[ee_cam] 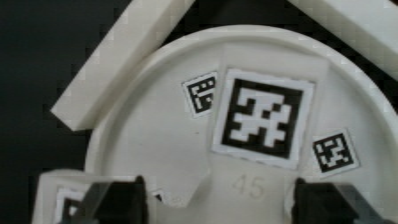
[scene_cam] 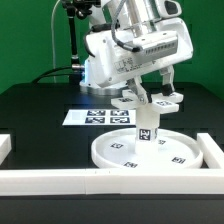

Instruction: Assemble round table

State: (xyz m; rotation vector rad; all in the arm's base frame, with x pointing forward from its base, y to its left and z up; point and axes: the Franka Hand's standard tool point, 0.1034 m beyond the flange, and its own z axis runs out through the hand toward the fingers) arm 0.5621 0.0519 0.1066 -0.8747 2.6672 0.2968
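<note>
Post upright on disc, directly beneath claw

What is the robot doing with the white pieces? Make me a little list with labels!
arm: one robot arm reaching down over the table
gripper: at the top of the short post; whether it is shut cannot be told
short post: upright at the middle of the big disc, a black-and-white tag on its side
big disc: flat on the black table, tags on its top
cross piece: held in the gripper
marker board: flat on the table, on the exterior view's left of the post
border rail: white, along the front edge
</note>
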